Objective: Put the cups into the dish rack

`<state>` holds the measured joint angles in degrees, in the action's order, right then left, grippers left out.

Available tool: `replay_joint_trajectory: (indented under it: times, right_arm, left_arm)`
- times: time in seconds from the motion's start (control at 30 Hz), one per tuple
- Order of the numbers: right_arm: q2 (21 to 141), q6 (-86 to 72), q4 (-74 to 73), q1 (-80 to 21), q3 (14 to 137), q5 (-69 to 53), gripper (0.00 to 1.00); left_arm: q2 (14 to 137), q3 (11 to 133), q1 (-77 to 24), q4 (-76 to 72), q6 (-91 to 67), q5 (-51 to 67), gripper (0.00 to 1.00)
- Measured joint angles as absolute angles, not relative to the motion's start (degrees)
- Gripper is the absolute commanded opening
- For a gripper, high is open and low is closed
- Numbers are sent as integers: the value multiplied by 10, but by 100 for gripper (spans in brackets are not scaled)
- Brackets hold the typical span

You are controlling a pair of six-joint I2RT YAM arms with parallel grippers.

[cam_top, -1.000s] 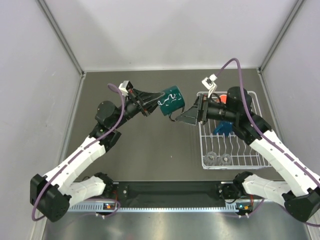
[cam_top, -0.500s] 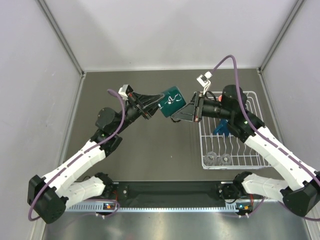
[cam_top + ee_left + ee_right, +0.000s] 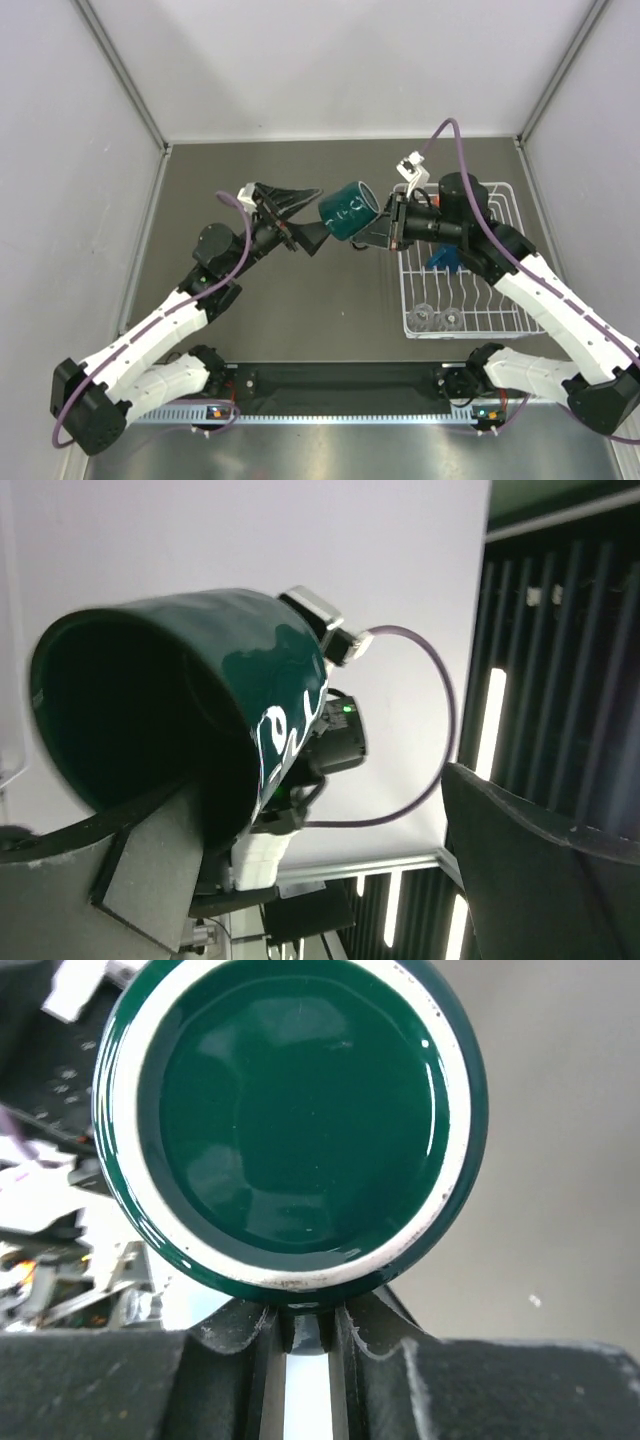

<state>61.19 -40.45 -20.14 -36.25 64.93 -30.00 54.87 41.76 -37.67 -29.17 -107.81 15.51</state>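
Left gripper (image 3: pixel 318 214) has sprung wide off the dark green cup (image 3: pixel 345 203), white script (image 3: pixel 276 736) unreadable, right gripper (image 3: pixel 376 238) now pinching it.

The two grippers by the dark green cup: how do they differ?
The left gripper stands wide open; the right gripper is shut on the handle of the dark green cup. The left gripper faces the cup's mouth; the right gripper faces its base. Both hang above the table beside the dish rack.

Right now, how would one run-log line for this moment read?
left gripper: open | right gripper: shut on dark green cup | place: midair, outside dish rack
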Motion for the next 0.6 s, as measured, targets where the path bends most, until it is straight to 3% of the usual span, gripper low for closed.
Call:
replay_joint_trajectory:
  times: [0.13, 0.3, 0.6]
  right_arm:
    - [618, -369, -294, -348, 680, -233, 0]
    - [655, -319, -387, -303, 734, -60, 0]
    - [739, -253, -456, -260, 735, 141, 0]
  left_arm:
    - [503, 388, -377, -208, -1079, 142, 99]
    - [435, 366, -378, -114, -1093, 142, 99]
    - [431, 372, -375, 2, -1077, 156, 99]
